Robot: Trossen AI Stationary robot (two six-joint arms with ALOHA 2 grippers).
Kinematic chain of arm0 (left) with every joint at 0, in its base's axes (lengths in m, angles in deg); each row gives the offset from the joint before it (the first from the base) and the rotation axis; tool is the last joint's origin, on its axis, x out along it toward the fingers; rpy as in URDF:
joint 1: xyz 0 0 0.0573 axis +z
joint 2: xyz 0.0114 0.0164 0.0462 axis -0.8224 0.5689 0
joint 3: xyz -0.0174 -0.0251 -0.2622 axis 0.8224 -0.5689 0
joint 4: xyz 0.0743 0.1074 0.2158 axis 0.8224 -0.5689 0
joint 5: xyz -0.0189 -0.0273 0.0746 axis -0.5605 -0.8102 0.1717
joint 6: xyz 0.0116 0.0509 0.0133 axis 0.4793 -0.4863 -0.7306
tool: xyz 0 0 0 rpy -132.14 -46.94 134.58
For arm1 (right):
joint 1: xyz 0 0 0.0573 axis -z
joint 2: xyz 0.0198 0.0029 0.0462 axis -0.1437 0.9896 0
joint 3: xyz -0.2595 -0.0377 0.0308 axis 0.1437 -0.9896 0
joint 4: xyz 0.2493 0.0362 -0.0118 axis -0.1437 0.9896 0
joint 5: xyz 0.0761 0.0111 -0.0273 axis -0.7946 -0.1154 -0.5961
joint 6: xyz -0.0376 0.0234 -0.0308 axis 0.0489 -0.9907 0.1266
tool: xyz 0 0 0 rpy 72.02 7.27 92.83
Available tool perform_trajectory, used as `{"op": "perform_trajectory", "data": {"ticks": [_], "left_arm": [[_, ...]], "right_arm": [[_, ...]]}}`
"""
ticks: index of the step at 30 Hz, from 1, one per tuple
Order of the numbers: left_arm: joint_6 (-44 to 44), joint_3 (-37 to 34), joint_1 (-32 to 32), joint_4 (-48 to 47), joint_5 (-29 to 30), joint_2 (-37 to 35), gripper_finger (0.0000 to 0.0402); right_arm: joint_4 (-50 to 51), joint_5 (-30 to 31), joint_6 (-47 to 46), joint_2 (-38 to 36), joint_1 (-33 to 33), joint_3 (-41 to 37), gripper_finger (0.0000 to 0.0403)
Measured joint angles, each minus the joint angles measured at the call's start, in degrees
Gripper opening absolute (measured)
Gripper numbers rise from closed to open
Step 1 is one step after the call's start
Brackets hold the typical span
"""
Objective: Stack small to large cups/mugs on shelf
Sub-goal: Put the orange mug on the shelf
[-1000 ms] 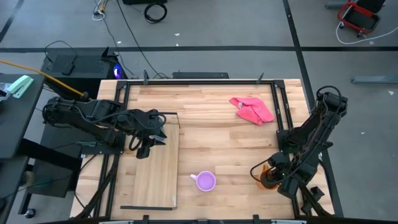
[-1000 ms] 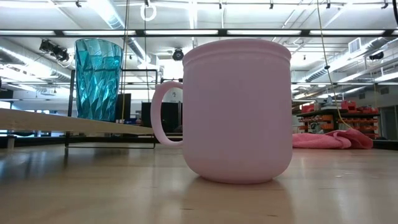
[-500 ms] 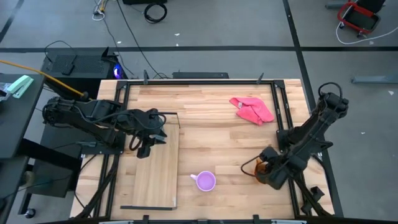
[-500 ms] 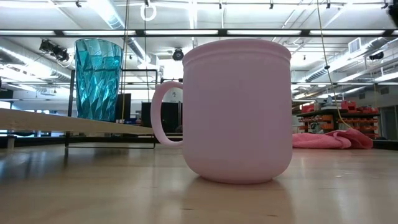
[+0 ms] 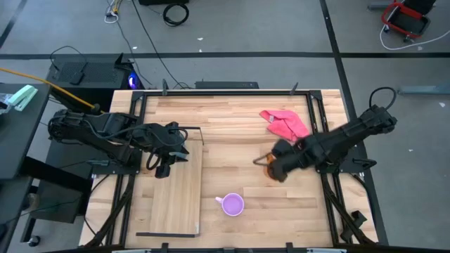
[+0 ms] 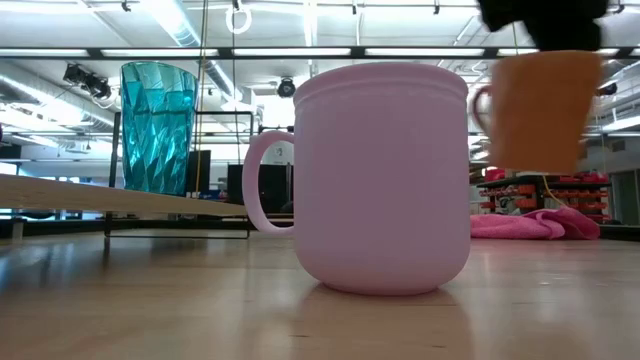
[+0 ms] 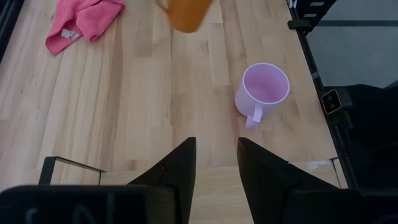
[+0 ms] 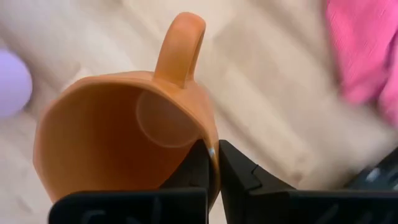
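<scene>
Right gripper (image 5: pixel 272 167): fingers clamped on orange mug (image 6: pixel 540 108) rim, mug held above worktop (image 5: pixel 239 140) mid-right, near pink cloth (image 5: pixel 285 124). Lilac mug (image 5: pixel 232 204): on worktop, near edge. Teal tumbler (image 6: pixel 157 126): upright on shelf (image 5: pixel 177 190). Left gripper (image 7: pixel 214 167): fingers apart over shelf.

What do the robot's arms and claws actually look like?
Both arms are dark, nearly black, built of chunky jointed segments with black cables looping alongside. The left gripper ends in two flat, tapered black fingers, and the right gripper has the same plain dark fingers, with no markings visible.
</scene>
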Motion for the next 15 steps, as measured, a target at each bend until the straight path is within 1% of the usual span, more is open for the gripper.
{"op": "perform_trajectory", "data": {"ticks": [2,5,8,10,15], "left_arm": [[-0.93,0.0,-0.01,0.0,0.0,0.0,0.0121],[-1.5,0.0,0.04,0.0,0.0,0.0,0.0117],[-1.53,0.0,0.11,0.0,0.09,0.0,0.0118],[-1.56,0.0,0.11,0.02,0.48,0.0,0.012],[-1.67,-0.02,0.11,0.02,1.33,0.0,0.0119]], "right_arm": [[-1.37,0.27,5.96,-0.02,4.42,1.65,0.0015],[-6.71,0.22,15.7,-0.02,10.37,2.9,0.0015],[-13.03,-2.1,23.87,0.29,15.24,3.16,0.0015],[-15.07,-3.47,27.26,1.01,17.81,3.19,0.0015],[-15.87,-6.04,33.32,4.76,22.17,3.17,0.0015]]}}
